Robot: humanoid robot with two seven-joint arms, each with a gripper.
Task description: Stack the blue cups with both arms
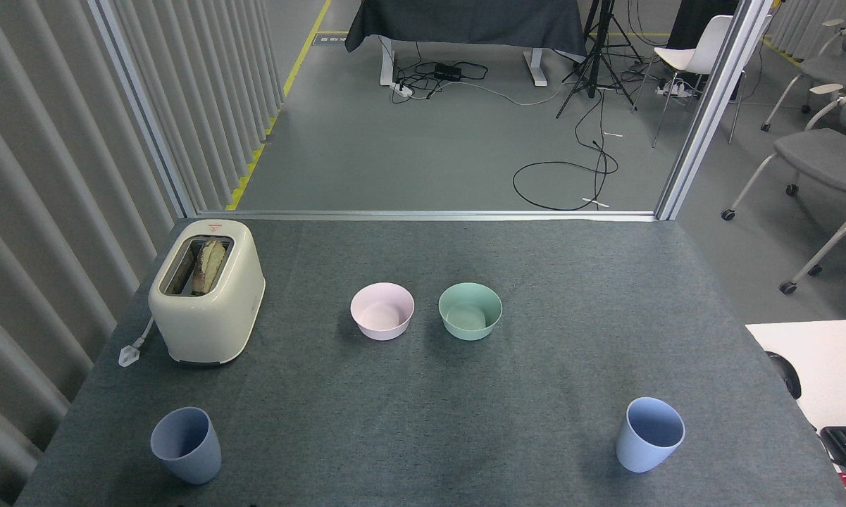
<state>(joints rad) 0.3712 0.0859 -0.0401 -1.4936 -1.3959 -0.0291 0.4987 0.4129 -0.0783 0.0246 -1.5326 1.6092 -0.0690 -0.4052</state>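
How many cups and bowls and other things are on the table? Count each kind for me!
Blue cups: 2, the left cup and the right cup
Bowls: 2, the pink bowl and the green bowl
Toasters: 1, the cream toaster with bread in it
Total: 5
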